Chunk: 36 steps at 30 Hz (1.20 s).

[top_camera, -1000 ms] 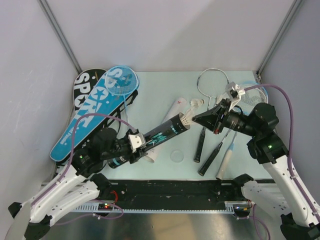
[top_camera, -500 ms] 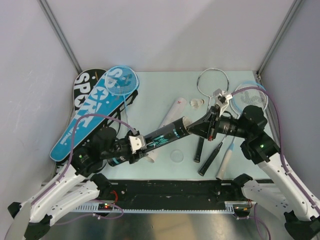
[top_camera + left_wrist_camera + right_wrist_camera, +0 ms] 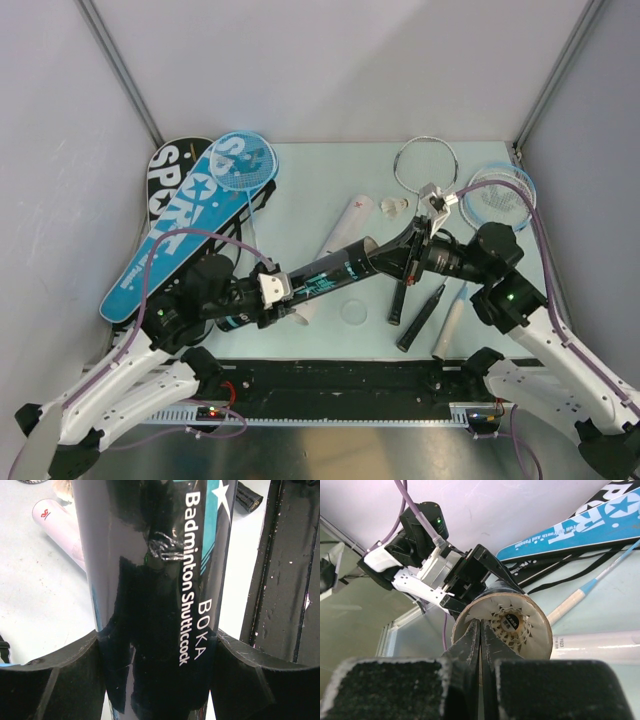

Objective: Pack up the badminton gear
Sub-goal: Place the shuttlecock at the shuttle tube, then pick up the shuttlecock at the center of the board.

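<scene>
My left gripper [image 3: 262, 295] is shut on the black teal-printed tube [image 3: 320, 275], holding it tilted above the table; the tube fills the left wrist view [image 3: 150, 580], between the fingers [image 3: 65, 680]. My right gripper [image 3: 385, 262] is at the tube's open mouth. In the right wrist view its tips [image 3: 480, 630] are pressed together on the feather skirt of a white shuttlecock [image 3: 512, 622], which sits inside the tube [image 3: 542, 630]. The white tube [image 3: 345, 225] lies on the table behind it. A loose shuttlecock [image 3: 395, 207] lies by the white tube's far end.
A silver racket [image 3: 425, 165] and a light-blue racket [image 3: 497, 195] lie at the back right, with handles [image 3: 420, 315] under my right arm. A blue racket [image 3: 243, 160] rests on the blue cover [image 3: 185, 225] and black cover [image 3: 165, 170] at left. A clear round lid [image 3: 353, 311] lies near the front.
My right gripper has moved left and pushed the shuttlecock from the tube's mouth down inside it. The tube's open end has dipped slightly.
</scene>
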{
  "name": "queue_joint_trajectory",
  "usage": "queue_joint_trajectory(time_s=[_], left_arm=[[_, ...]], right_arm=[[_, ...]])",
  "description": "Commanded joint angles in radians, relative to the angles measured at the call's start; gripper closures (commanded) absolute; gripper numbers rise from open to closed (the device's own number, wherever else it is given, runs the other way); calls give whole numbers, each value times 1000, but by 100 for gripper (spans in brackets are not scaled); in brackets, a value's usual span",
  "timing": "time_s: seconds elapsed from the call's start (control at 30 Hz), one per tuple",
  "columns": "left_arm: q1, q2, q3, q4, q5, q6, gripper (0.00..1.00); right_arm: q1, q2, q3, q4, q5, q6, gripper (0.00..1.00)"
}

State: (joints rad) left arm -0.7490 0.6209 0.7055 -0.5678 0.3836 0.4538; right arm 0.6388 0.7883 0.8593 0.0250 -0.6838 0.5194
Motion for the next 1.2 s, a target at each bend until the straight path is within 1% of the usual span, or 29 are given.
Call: queue_joint_trajectory(time_s=[0.0, 0.23, 0.27, 0.43, 0.5, 0.6, 0.7, 0.8, 0.97, 1.07, 1.17], left_arm=[[-2, -18, 54, 99, 1, 5, 64], [-2, -31, 48, 107, -6, 7, 64], [-2, -31, 47, 106, -11, 8, 64], [-1, -32, 37, 112, -61, -13, 64], [-2, -30, 27, 117, -87, -22, 64], [-2, -26, 14, 122, -114, -30, 64], [-1, -25, 5, 125, -126, -36, 64], [-2, -32, -3, 126, -131, -41, 64], [-1, -46, -6, 130, -150, -69, 63], [-1, -71, -15, 133, -154, -94, 63], [-1, -106, -38, 140, -157, -116, 63]], right_arm=[[15, 2, -51, 164, 21, 109, 100], [25, 9, -91, 185, 63, 137, 99], [25, 8, -93, 182, 69, 140, 96], [8, -28, -91, 160, 117, 148, 69], [-16, -49, -83, 118, 145, 121, 60], [-66, -82, -75, 54, 192, 83, 53], [-130, -110, -70, 31, 198, 70, 47], [-204, -128, -59, 28, 199, 56, 44], [-321, -103, -44, 26, 250, -37, 41], [-390, -34, -36, 27, 322, -126, 40], [-469, 70, -8, 23, 372, -218, 40]])
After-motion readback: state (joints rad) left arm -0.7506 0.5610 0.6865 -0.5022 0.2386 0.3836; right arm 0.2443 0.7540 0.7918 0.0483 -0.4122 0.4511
